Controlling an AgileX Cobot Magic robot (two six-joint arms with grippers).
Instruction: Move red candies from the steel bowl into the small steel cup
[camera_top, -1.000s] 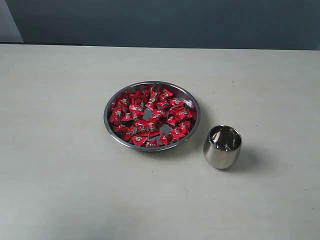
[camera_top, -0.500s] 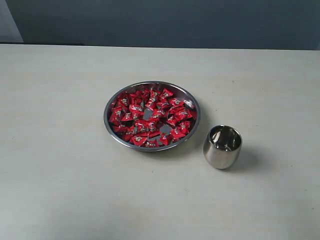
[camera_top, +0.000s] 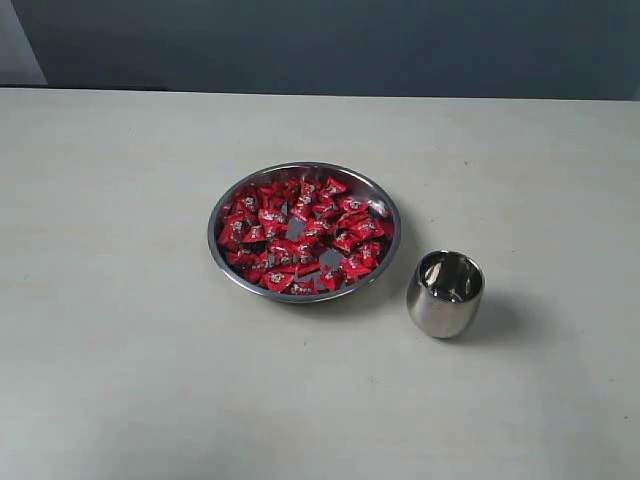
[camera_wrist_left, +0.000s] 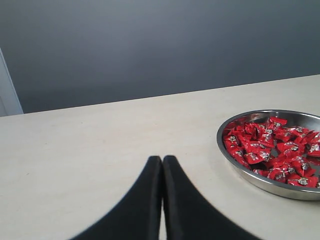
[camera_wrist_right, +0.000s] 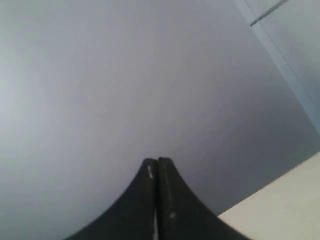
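My left fingers (camera_wrist_left: 144, 200) are clenched flat against each other, with nothing between them, high over the pale desk (camera_top: 120, 330). My right fingers (camera_wrist_right: 142, 200) are likewise pressed together and empty. They point toward a grey wall (camera_wrist_right: 100, 75), with one corner of the desk visible beside them.

The red candies (camera_top: 272, 218) lie heaped in the steel bowl (camera_top: 212, 240) near the middle of the desk. The steel cup (camera_top: 444, 295) stands upright near the bowl, clear of its rim, to the right and closer to the exterior camera. The bowl sits well apart from my left fingers.
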